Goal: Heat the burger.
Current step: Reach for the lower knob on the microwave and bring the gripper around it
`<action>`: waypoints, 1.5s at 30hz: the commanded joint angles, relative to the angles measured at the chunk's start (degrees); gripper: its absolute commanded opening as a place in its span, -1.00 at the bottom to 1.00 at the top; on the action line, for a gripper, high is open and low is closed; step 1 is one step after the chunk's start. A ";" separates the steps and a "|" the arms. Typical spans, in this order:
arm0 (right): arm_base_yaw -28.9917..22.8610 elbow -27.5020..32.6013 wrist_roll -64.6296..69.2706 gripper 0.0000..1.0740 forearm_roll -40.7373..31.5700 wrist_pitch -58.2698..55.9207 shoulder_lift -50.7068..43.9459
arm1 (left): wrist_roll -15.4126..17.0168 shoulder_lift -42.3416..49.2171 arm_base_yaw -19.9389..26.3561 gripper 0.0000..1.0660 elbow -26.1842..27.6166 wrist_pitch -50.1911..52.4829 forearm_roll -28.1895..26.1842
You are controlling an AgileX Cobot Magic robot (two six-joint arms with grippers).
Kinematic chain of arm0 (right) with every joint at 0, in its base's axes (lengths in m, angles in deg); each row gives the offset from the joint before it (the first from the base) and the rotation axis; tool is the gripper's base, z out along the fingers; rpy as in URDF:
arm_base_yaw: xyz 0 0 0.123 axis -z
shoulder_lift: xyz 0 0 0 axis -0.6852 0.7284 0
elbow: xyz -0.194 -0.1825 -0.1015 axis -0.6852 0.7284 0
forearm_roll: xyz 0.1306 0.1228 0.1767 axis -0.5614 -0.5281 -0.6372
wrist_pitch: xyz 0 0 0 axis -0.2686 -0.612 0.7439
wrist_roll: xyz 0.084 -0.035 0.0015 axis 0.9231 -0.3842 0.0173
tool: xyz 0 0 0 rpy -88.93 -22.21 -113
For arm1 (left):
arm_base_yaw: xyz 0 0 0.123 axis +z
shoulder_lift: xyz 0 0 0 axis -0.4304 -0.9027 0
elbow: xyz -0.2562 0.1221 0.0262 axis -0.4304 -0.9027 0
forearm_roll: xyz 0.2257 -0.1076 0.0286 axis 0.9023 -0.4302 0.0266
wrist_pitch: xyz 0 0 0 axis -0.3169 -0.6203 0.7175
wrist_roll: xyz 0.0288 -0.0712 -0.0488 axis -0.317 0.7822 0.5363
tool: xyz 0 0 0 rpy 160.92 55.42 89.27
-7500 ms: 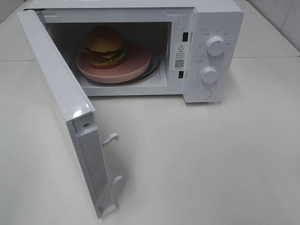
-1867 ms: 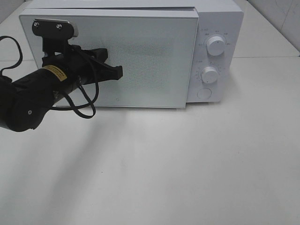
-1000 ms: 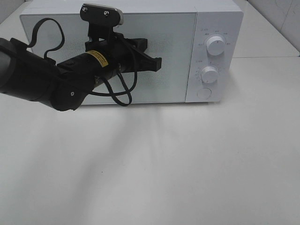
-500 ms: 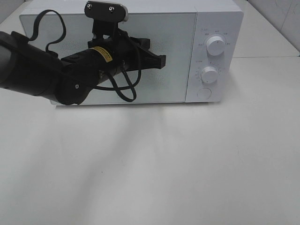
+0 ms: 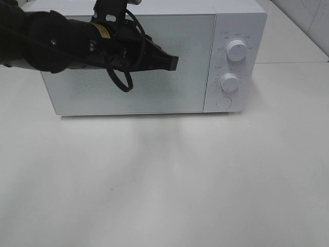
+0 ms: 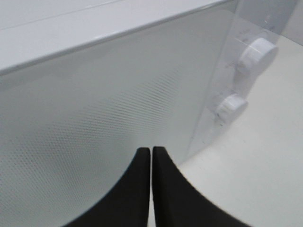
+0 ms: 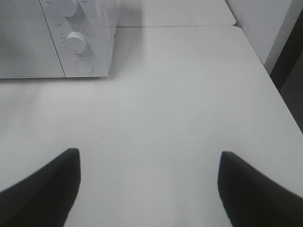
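Observation:
The burger is hidden behind the shut door (image 5: 128, 62) of the white microwave (image 5: 234, 20). My left gripper (image 5: 172, 63) is shut and empty, reaching across the door front at mid height, its black tips close to the door's right edge. The left wrist view shows the two fingers (image 6: 137, 189) pressed together in front of the dotted door glass (image 6: 94, 113), with the two knobs beyond. My right gripper (image 7: 149, 189) is open over the bare table to the right of the microwave, and it is out of the exterior high view.
The control panel carries an upper knob (image 5: 236, 50), a lower knob (image 5: 230, 82) and a round button (image 5: 223, 103). A white table (image 5: 205, 175) stretches in front. The table's right edge (image 7: 267, 75) drops off next to a wall.
The door went from wide open to shut. Over the last second my left arm rose and its shut tips slid slightly along the door front.

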 commanded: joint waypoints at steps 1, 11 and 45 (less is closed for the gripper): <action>0.23 0.06 0.00 0.41 0.23 0.34 -1.78 | -0.17 4.07 -1.32 -0.99 0.52 -9.34 0.40; 0.23 0.06 0.00 0.41 0.23 0.34 -1.78 | 0.80 13.35 -3.32 -0.95 0.52 -32.72 0.57; 0.23 0.06 0.00 0.41 0.23 0.34 -1.78 | 8.88 27.27 13.01 0.98 0.52 -57.75 6.13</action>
